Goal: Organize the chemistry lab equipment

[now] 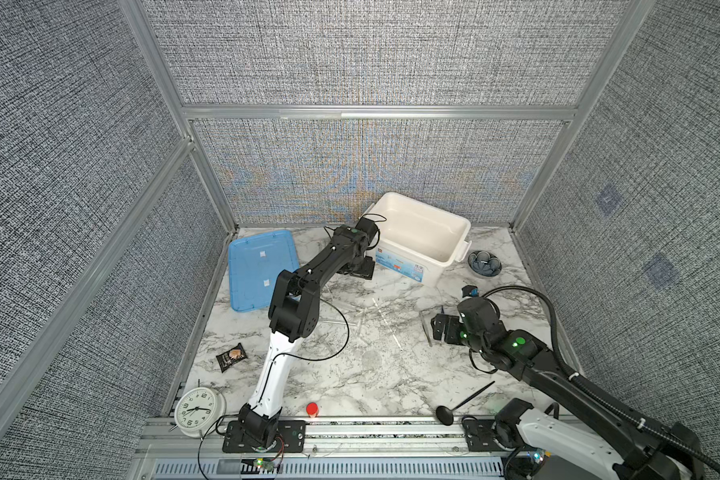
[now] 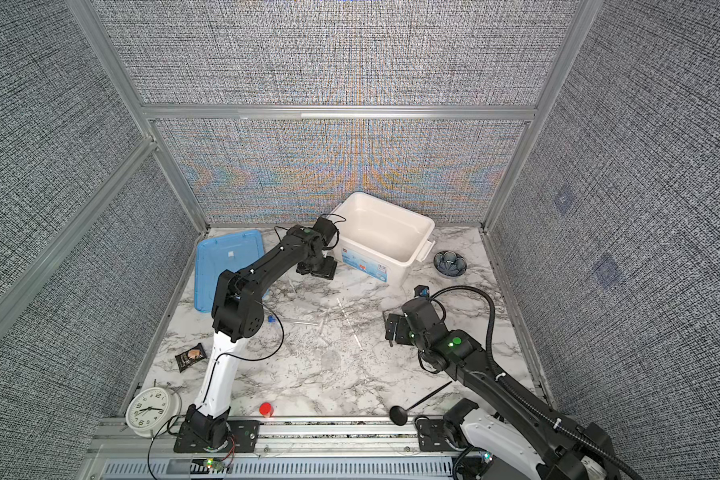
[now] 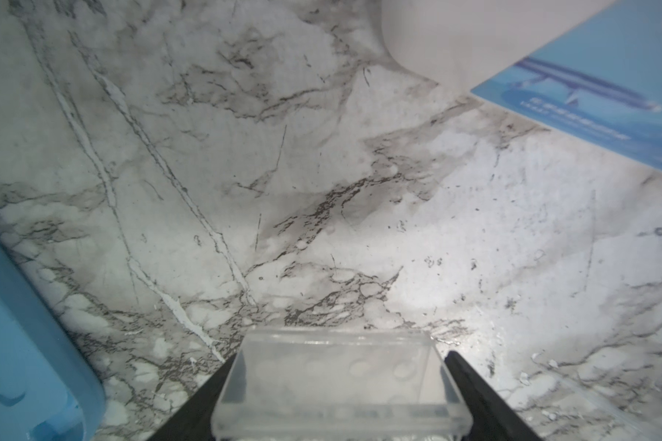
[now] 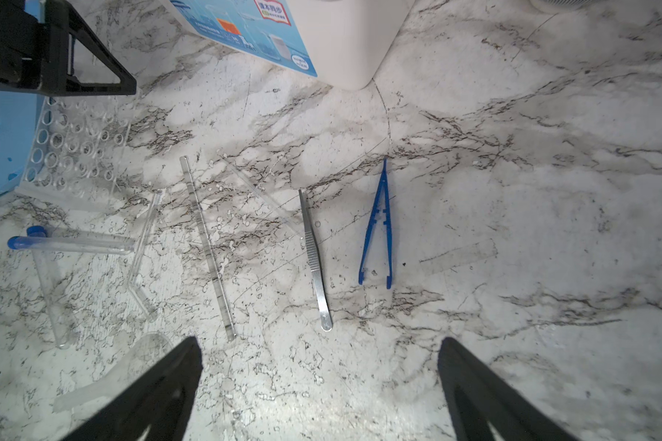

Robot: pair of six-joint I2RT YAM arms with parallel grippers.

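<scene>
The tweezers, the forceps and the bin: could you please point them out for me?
Tweezers (image 4: 314, 259): right wrist view, ribbed middle of the shank.
Forceps (image 4: 383, 179): right wrist view, joined narrow end.
Bin (image 1: 408, 216): in a top view, inner back wall.

In both top views the storage bin (image 1: 408, 266) stands at the back of the table (image 1: 371, 374), right of centre. Its lid (image 1: 258, 266) lies flat to the left, by the back corner, and the flower-shaped dish (image 1: 484, 263) sits just beside the bin's right end. Between lid and bin, the tube rack (image 3: 337, 382) sits between the fingers (image 3: 471, 385) of the left gripper (image 1: 359, 272). Across the middle of the table, left to right, lie two crossed capped tubes (image 4: 77, 244), a bent dropper (image 4: 143, 244), a graduated rod (image 4: 207, 248), tweezers (image 4: 313, 259) and forceps (image 4: 382, 214). The alarm clock (image 1: 194, 411) stands at the front left corner with a snack packet (image 1: 231, 356) behind it, and the ladle (image 1: 444, 414) lies at the front right
</scene>
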